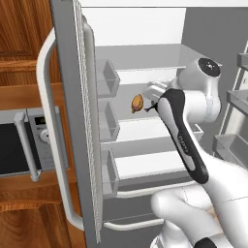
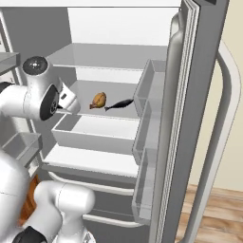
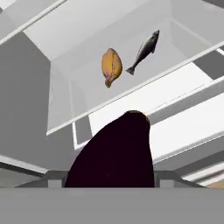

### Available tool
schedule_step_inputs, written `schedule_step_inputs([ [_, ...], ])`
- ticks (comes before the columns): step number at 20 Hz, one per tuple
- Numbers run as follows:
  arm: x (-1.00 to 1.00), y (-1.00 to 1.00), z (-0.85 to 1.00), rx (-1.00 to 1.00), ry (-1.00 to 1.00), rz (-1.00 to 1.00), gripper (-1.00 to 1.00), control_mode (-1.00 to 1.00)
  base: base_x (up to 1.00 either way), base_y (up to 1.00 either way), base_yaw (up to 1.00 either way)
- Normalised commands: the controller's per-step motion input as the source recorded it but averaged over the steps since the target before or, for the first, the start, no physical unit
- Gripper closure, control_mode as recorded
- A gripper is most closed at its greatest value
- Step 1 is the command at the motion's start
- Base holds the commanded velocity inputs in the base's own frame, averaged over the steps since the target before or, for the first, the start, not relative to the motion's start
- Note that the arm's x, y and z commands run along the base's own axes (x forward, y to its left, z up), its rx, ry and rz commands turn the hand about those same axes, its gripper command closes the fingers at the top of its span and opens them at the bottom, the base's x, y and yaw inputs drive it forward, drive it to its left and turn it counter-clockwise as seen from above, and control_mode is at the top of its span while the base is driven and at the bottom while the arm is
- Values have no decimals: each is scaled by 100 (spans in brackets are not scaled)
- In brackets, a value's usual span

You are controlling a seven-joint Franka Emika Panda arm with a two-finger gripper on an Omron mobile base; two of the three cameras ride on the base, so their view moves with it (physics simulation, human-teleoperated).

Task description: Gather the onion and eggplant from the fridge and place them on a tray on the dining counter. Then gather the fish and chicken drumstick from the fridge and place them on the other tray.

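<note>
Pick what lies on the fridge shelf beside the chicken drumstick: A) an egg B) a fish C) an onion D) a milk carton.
B: a dark fish lies right next to the golden chicken drumstick on the shelf, also seen in the right base view.

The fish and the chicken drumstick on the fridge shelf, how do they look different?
The chicken drumstick is golden-brown and plump; the fish is dark grey, long and thin. The drumstick narrows to a stubby end, while the fish ends in a forked tail. Both lie side by side, apart, on the same fridge shelf.
</note>
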Motion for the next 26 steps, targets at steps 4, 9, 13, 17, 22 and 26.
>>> schedule_step_inputs([
  [4,-95,-5,-88,-3,17,-4,100,-100,0,0,0],
  [9,-65,-2,-57,-1,4,-8,100,-100,0,0,0],
  [13,-57,-10,-39,0,0,-8,100,-100,0,0,0],
  [17,-35,-2,-21,0,-2,-2,100,-100,0,0,0],
  [22,-18,0,-13,0,0,0,100,-100,0,0,0],
  [26,-14,0,-7,0,-1,0,100,100,-23,-2,0],
])
